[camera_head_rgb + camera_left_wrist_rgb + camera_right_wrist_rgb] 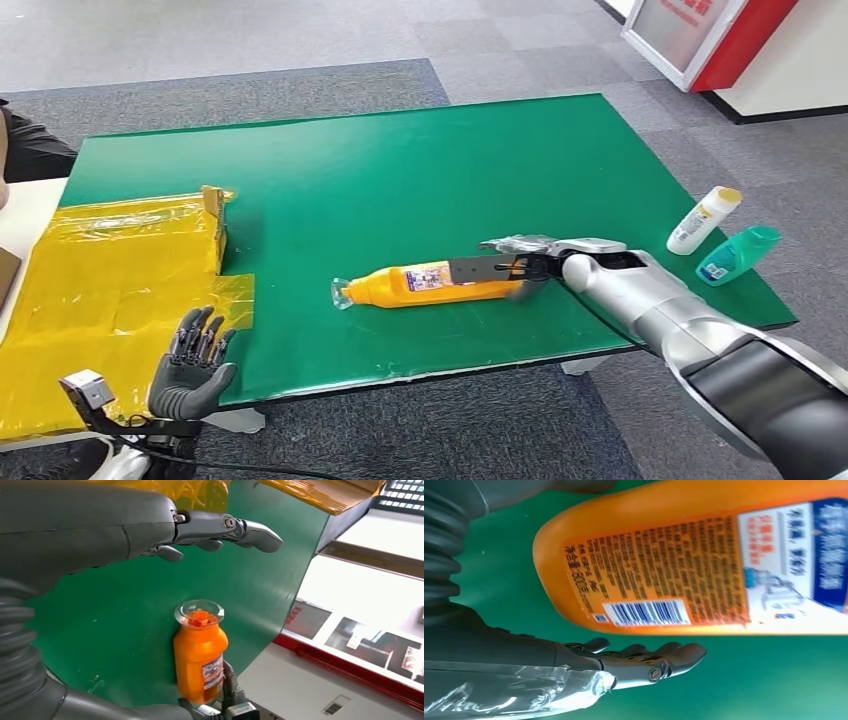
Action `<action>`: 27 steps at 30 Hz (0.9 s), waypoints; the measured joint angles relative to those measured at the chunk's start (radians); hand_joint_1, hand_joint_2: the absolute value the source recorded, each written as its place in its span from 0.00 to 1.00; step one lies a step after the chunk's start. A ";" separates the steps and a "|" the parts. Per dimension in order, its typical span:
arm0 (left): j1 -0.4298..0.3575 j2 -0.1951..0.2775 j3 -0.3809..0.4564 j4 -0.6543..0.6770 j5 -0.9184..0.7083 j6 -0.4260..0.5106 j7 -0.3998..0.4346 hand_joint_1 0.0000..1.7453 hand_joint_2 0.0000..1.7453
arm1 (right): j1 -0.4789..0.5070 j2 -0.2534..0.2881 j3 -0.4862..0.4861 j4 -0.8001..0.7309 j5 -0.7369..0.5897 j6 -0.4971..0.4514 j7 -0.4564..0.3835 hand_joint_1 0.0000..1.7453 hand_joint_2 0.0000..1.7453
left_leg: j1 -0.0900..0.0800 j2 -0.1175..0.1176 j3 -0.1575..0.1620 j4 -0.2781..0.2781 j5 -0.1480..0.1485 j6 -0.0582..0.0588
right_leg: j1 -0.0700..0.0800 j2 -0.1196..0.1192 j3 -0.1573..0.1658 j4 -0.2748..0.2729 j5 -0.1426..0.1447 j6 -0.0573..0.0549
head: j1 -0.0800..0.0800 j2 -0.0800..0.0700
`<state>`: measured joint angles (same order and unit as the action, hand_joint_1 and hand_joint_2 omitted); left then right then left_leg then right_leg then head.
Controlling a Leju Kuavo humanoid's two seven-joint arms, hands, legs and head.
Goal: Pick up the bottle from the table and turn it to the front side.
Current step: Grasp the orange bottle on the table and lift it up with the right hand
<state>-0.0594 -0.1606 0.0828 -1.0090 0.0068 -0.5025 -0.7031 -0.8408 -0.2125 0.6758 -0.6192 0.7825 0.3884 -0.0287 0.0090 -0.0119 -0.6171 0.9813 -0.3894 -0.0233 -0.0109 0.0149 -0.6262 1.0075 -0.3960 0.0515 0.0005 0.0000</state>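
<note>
Fingers apart and pointing up, our left hand [192, 362] hangs loose at the near edge of the green desk [400, 170], grasping nothing, beside yellow plastic sheeting [110, 290]. Farther in, our right hand [520, 262] lies stretched along the base end of the orange plastic bottle [430, 284], its fingers extended along the far side of it; whether they grip it we cannot tell. This bottle lies flat mid-desk, long axis left-right, clear cap [342, 293] pointing left. Beyond, at right, lie a white bottle [703, 220] and a teal bottle [737, 254].
</note>
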 joint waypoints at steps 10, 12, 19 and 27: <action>-0.009 0.000 0.000 0.000 -0.007 0.000 0.000 0.00 1.00 | 0.007 0.000 0.020 0.049 -0.015 -0.010 -0.020 1.00 1.00 | 0.000 0.000 0.000 0.000 0.000 0.000 | 0.000 0.000 0.000 0.000 0.000 0.000 | 0.000 0.000; -0.012 0.000 -0.001 0.001 -0.010 0.001 0.000 0.00 1.00 | 0.008 -0.001 0.022 0.052 -0.022 -0.019 -0.025 1.00 1.00 | 0.000 0.000 0.000 0.000 0.000 0.000 | 0.000 0.000 0.000 0.000 0.000 0.000 | 0.000 0.000; -0.020 -0.008 -0.011 0.008 -0.027 0.014 0.004 0.00 1.00 | 0.035 -0.037 0.021 0.031 -0.064 -0.040 -0.041 1.00 1.00 | 0.000 -0.002 0.001 0.002 0.001 0.001 | 0.000 -0.002 0.001 -0.001 0.000 0.001 | 0.000 0.000; -0.058 -0.054 -0.070 0.031 -0.050 0.072 0.020 0.00 1.00 | 0.288 -0.258 -0.090 -0.272 -0.231 -0.149 -0.081 1.00 1.00 | -0.001 -0.009 0.000 0.003 -0.002 0.007 | -0.001 -0.009 0.006 -0.004 -0.002 0.005 | 0.000 0.000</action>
<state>-0.1176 -0.2143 0.0125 -0.9780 -0.0433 -0.4309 -0.6830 -0.5530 -0.4706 0.5861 -0.8909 0.5520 0.2398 -0.1092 0.0080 -0.0206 -0.6176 0.9841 -0.3915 -0.0165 -0.0118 0.0061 -0.6200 1.0034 -0.3976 0.0561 0.0009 0.0000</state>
